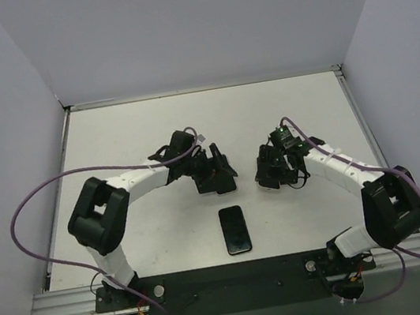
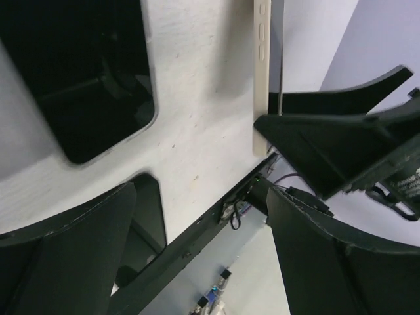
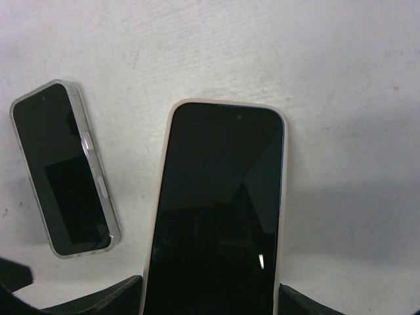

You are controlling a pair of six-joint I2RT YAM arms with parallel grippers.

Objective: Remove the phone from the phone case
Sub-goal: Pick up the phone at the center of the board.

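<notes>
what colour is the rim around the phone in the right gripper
The phone has a cream rim; clearest in right wrist view.

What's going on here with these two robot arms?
The right gripper is holding a beige-rimmed phone by its edges, just above the table. A second dark phone lies flat on the table, nearer the arm bases. The left gripper hangs open and empty close by. The held one is a phone in its case.
</notes>
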